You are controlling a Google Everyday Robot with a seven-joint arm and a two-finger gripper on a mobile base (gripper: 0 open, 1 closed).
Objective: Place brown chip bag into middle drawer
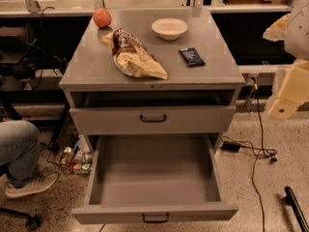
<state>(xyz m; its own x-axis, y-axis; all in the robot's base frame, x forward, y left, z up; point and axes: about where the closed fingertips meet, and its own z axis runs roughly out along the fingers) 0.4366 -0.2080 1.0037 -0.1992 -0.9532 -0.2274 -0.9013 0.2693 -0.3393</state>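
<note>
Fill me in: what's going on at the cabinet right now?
The brown chip bag lies on the cabinet top, with nothing touching it. An orange-red fruit and a white bowl sit behind it, and a dark blue packet lies to its right. The middle drawer is pulled out, and the bag is not yet in it. The robot's pincer hangs at the right edge of the view, beside the cabinet and well away from the bag.

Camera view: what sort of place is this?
Probably a lab or workshop: a grey metal cabinet with its middle drawer open, loose cables on a speckled floor. The gripper hangs at the right edge, away from the brown chip bag.
</note>
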